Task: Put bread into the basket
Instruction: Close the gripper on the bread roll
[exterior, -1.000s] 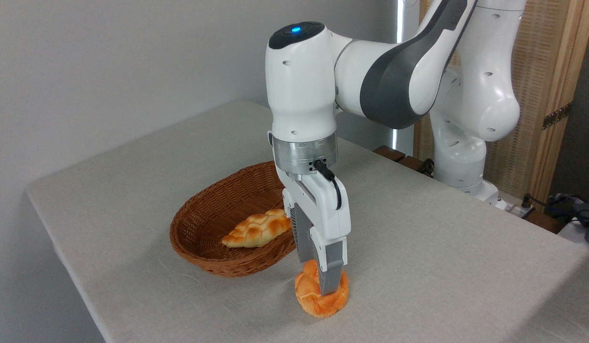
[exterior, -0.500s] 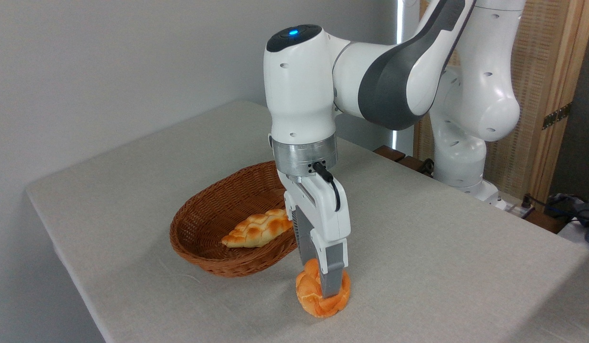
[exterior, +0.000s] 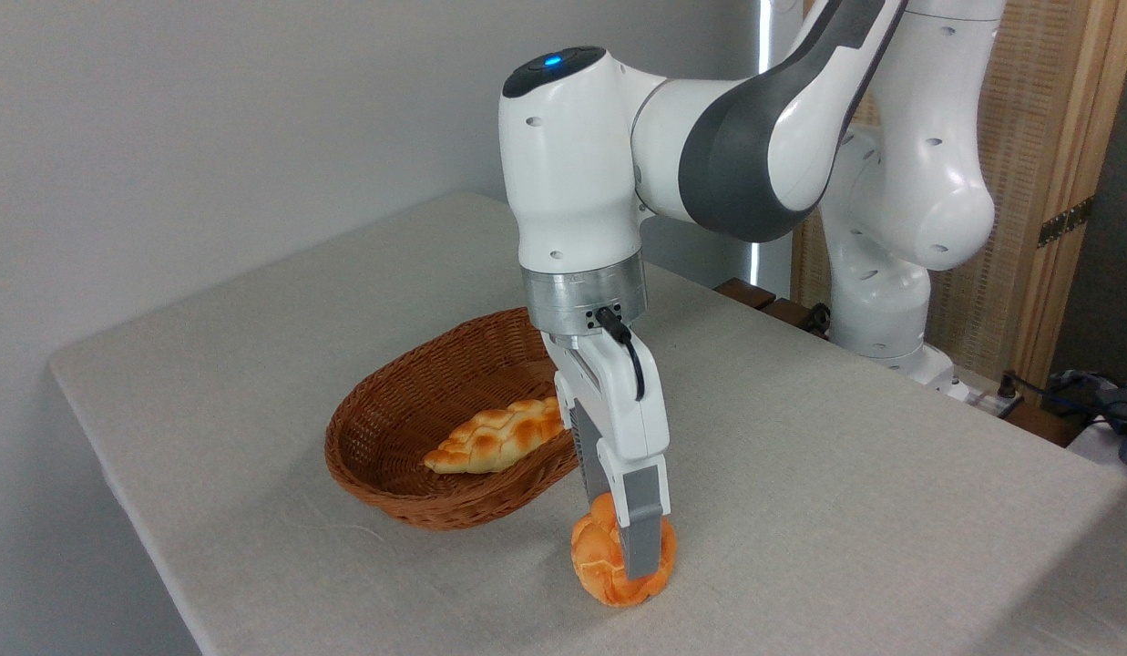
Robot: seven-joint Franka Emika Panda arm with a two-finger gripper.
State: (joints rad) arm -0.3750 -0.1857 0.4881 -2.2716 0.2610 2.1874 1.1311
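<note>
- The open gripper is down at the bread (exterior: 620, 563), which sits low on the table (exterior: 845, 492), just beside the basket (exterior: 381, 456).
- The grip is still open at a rounded crust; the bun could twist or slip free on lifting.
- Carried low, it may catch the basket's rim, or land on the braided loaf (exterior: 495, 435).

The bread (exterior: 609, 560) is coloured a glossy orange-gold, paler in the creases of its knot; the basket (exterior: 408, 437) is woven in reddish-brown wicker; the braided loaf (exterior: 495, 435) inside it is marked pale yellow with browner patches along its plaits; the gripper (exterior: 638, 558) is finished in white with grey fingers; the arm (exterior: 709, 155) is white with dark grey panels and a blue light; the tablecloth (exterior: 845, 474) is a plain light beige-grey.
</note>
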